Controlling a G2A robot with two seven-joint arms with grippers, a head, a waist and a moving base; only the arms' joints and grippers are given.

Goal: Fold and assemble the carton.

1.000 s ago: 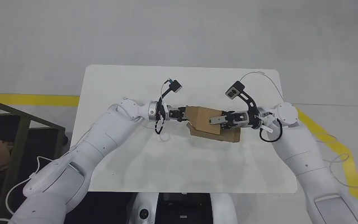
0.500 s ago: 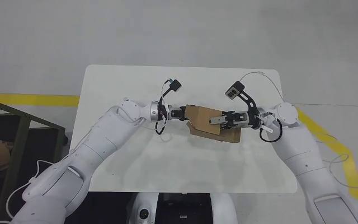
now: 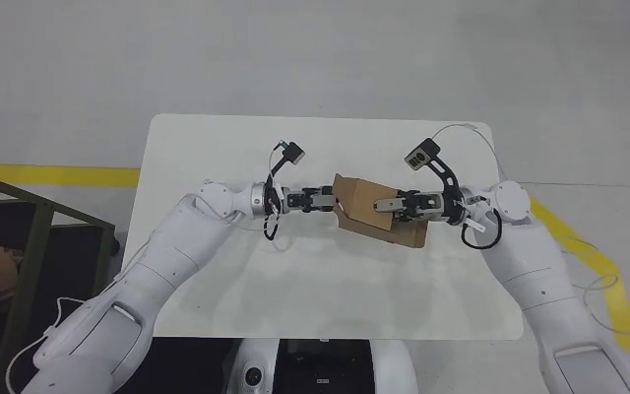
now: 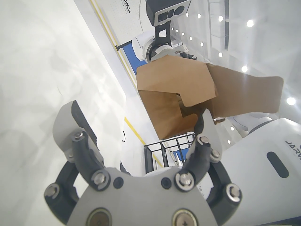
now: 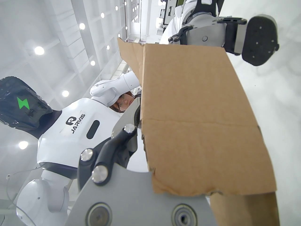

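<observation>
A brown cardboard carton (image 3: 369, 219) is held mid-assembly over the middle of the white tabletop (image 3: 197, 158), one wall clamped in the right end effector (image 3: 382, 208). The left end effector (image 3: 330, 200) is spread wide at the left-end flaps, which likely need folding inward next.

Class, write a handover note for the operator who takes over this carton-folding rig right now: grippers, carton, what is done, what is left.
Left gripper: open, empty, at the flap end of the carton.
Right gripper: shut on a carton wall at the opposite end.
Carton: over the middle of the table, between both arms.
Done: body partly opened up.
Left: end flaps stand unfolded; fold them in and close the carton.
</observation>
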